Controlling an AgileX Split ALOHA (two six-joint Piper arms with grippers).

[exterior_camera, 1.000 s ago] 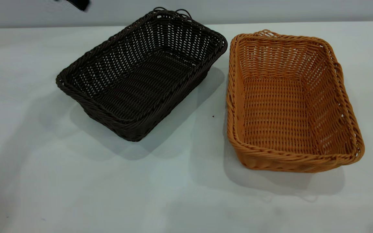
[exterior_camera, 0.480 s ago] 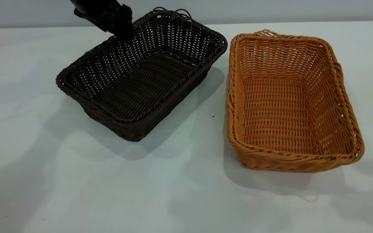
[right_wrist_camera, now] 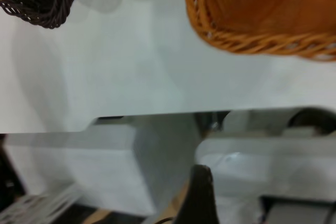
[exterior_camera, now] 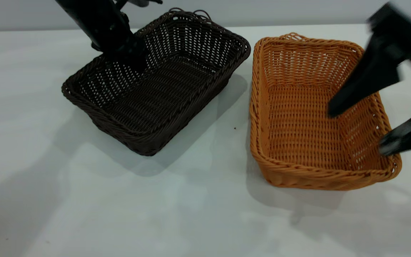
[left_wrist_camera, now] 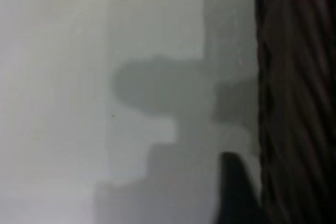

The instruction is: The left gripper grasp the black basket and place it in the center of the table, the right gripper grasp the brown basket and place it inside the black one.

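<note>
Left tool at black basket rim, grip unclear; right tool, apparently released, hovers above brown basket's right side

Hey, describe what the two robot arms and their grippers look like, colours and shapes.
Both are black all over. The left gripper ends a thick, blocky black arm, its surface matte and unmarked. The right gripper has two long, tapering black fingers, wedge-shaped and narrowing to blunt tips. No cables, labels or markings are discernible on either.
</note>
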